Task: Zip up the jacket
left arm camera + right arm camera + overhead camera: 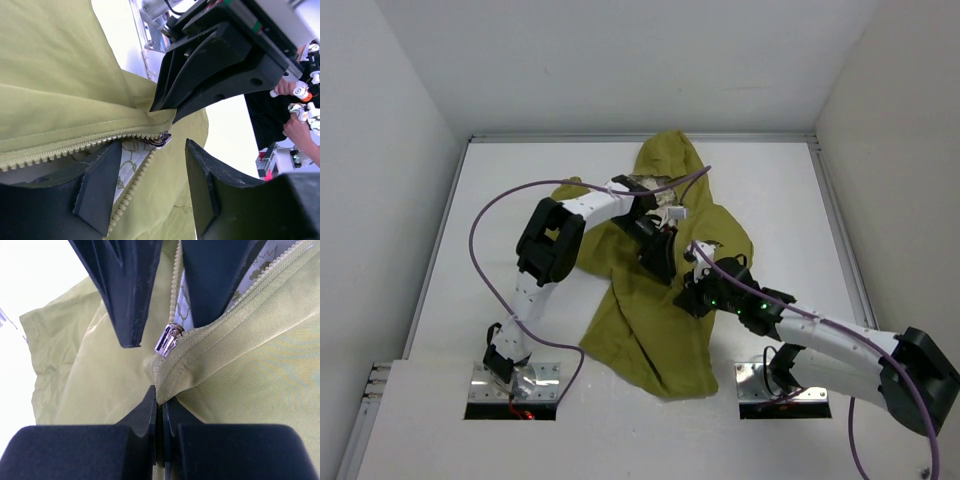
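The olive-green jacket lies crumpled mid-table, hood toward the back. Its zipper is partly open, showing cream printed lining. The silver zipper slider sits where the two tooth rows meet; it also shows in the right wrist view. My left gripper is open, its fingers straddling one tooth row just above the slider, touching nothing that I can see. My right gripper is shut on a fold of jacket fabric right by the slider. In the top view the left gripper and right gripper are close together over the jacket front.
White walls enclose the table on three sides. Purple cables loop over both arms. A person's hands with handles show beyond the table in the left wrist view.
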{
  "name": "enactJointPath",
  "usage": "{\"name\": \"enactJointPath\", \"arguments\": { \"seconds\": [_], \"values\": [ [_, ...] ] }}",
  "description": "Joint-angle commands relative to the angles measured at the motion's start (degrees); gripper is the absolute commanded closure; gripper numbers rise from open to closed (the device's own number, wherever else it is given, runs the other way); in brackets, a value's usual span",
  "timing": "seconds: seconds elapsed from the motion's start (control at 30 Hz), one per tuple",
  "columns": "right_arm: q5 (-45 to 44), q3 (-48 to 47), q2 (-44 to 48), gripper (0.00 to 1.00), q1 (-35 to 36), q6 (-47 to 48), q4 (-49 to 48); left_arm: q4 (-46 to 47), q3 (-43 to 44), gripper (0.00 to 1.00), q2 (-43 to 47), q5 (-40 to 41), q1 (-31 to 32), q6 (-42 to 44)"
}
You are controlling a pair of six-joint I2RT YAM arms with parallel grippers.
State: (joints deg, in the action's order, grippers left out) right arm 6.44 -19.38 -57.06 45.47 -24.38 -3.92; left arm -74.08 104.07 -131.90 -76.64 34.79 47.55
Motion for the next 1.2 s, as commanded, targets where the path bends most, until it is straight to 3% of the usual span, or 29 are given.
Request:
{"name": "enactJointPath", "arguments": {
  "seconds": [0.0, 0.13, 0.53, 1.03, 1.17],
  "values": [
    [1.30, -0.57, -0.42, 1.00, 0.23, 0.91, -3.02, -0.10, 2.19, 0.41, -0.29, -2.45, 0.45, 2.20],
    [-0.10, -1.19, -1.04, 1.00, 0.84, 1.62, -2.32, -0.10, 2.80, 0.48, -0.82, -2.46, 1.07, 0.97],
    [-3.36, -0.31, 1.95, 1.00, 1.11, 2.58, -0.29, -0.10, -2.90, 0.45, -1.43, -2.99, 1.07, 2.19],
    [-3.71, -0.57, 0.37, 1.00, 2.43, 2.32, -0.73, -0.10, 0.52, 0.43, -1.43, -6.24, 2.74, 0.97],
    [-4.24, -0.66, 0.02, 1.00, 2.43, 1.97, -0.74, -0.10, -0.71, 0.50, -0.91, -6.76, 3.27, 0.97]
  ]
}}
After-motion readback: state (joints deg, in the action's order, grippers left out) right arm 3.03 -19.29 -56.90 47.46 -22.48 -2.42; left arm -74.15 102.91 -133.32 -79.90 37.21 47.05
